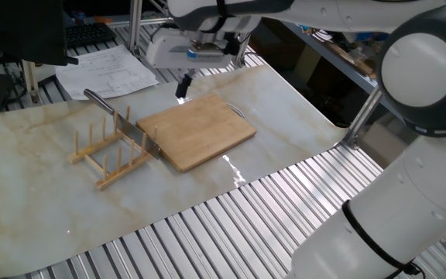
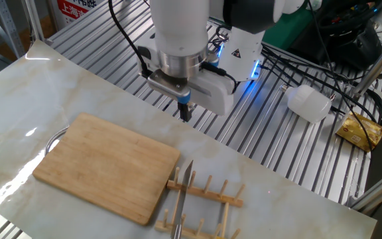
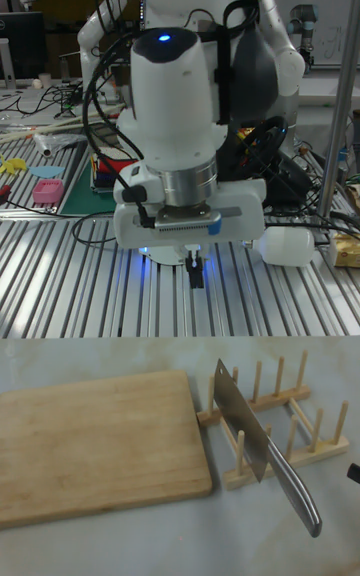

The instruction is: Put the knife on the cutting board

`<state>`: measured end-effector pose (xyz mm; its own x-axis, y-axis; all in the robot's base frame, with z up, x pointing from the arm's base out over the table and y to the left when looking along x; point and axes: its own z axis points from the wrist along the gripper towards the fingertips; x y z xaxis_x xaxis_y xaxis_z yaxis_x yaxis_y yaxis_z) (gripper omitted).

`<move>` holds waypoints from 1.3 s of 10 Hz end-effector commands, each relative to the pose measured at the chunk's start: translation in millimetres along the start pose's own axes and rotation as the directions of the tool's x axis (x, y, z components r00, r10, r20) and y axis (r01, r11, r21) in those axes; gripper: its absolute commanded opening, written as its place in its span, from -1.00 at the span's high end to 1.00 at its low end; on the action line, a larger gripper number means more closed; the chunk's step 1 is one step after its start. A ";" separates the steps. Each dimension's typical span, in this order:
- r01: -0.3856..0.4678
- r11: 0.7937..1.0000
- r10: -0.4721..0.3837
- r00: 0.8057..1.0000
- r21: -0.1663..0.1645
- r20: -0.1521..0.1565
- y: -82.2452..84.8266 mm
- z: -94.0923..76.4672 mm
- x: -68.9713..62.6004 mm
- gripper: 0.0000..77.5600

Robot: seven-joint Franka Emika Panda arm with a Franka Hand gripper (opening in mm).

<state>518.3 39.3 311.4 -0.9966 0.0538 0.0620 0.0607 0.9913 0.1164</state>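
Observation:
The knife [image 3: 243, 423] leans in a wooden dowel rack [image 3: 287, 418], its broad grey blade [image 1: 135, 133] between the dowels and its slim handle [image 1: 96, 99] sticking up and out. Right beside the rack, the light-brown cutting board [image 1: 197, 132] lies flat and bare, its metal loop on the edge away from the rack. My gripper [image 1: 182, 87] hangs in the air beyond the board's far edge, fingers together and holding nothing. In the other fixed view the gripper [image 2: 186, 113] is above the slatted table, behind the board [image 2: 105, 166] and the knife [image 2: 182, 199].
Board and rack rest on a marble-look sheet [image 1: 37, 194] over a slatted metal table. Papers [image 1: 107, 70] and a keyboard [image 1: 90, 33] lie at the back. A white bottle [image 2: 308, 103] and a yellow packet [image 2: 361, 130] sit to the side. A metal post [image 1: 365, 112] stands nearby.

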 end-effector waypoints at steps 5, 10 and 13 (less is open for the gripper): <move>-0.019 1.000 0.019 1.000 0.020 0.010 25.5 -16.2 -22.3 1.00; 0.037 0.999 -0.037 0.999 0.022 0.008 25.9 -16.3 -22.2 1.00; 0.085 0.996 -0.085 0.996 0.029 0.005 25.9 -16.3 -22.2 1.00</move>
<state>542.4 61.9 327.7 -0.9986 -0.0164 0.0512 -0.0117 0.9957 0.0914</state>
